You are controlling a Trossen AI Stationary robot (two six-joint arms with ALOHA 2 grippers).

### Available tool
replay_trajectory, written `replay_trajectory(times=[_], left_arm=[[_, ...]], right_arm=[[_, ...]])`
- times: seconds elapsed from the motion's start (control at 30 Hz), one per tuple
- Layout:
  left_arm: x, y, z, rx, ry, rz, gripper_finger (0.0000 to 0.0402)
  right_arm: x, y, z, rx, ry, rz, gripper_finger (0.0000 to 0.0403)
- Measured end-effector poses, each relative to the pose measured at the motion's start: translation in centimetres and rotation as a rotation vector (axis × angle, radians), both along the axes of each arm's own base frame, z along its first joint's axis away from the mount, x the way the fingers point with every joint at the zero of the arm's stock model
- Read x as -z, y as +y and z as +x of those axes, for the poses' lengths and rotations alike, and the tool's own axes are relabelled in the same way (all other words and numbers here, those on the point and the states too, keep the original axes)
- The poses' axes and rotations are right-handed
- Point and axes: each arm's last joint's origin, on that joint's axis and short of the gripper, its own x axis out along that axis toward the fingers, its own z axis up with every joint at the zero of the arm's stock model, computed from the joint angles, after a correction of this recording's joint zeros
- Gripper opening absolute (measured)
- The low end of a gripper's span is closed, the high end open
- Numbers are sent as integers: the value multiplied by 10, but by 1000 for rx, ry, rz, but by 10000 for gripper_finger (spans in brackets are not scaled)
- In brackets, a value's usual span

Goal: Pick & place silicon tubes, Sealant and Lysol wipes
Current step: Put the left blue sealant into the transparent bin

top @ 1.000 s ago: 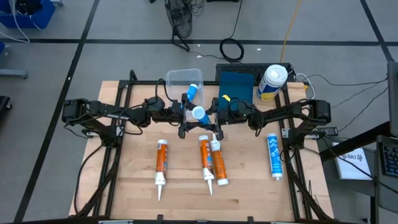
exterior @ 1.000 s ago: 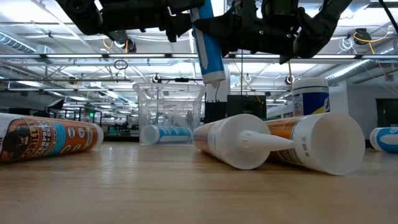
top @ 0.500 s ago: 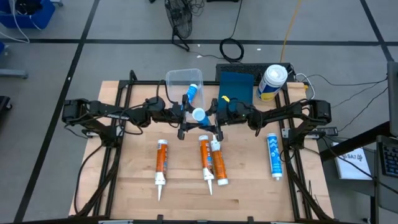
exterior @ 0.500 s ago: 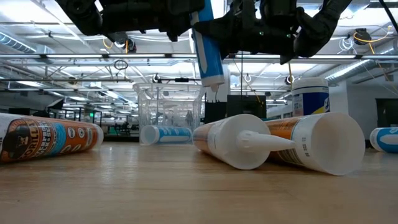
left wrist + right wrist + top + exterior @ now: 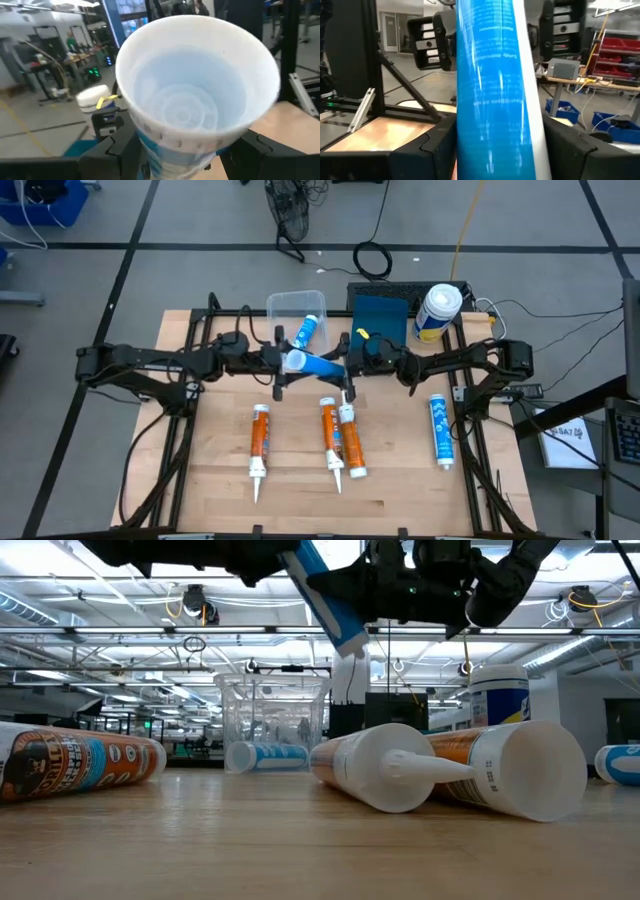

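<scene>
Lysol wipes [image 5: 438, 311] stand upper right on your tabletop [image 5: 300, 490]. Centre frame, a blue tube [image 5: 315, 364] hangs between claws: left claw [image 5: 283, 362] clenched on its open end; right claw [image 5: 345, 369] flanks it, grip unclear.

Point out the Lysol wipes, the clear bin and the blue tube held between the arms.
Lysol wipes [image 5: 441, 302]: high view, on the white domed lid.
Clear bin [image 5: 283, 304]: high view, on its near-left rim.
Blue tube [image 5: 316, 365]: high view, mid-body of the tube.

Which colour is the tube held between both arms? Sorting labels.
Blue with white, the held tube; clearest in the right wrist view.
</scene>
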Motion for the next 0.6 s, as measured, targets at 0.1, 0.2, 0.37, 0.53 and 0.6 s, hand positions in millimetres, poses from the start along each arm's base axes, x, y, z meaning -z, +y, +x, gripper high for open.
replay_trajectory(times=[0.1,0.2,0.37,0.53,0.6], left_arm=[[-6,1,-7,-12,-7,10,215],[-8,0,-10,-19,-9,31,215],[-9,1,-10,-33,-13,47,215],[-8,2,-10,-57,-1,52,215],[-7,2,-10,-60,3,52,215]], right_arm=[[1,0,0,0,8,1,227],[1,0,0,0,9,-1,227],[2,0,0,9,10,-2,227],[3,-1,0,49,17,-3,227],[3,-1,0,55,21,-2,227]])
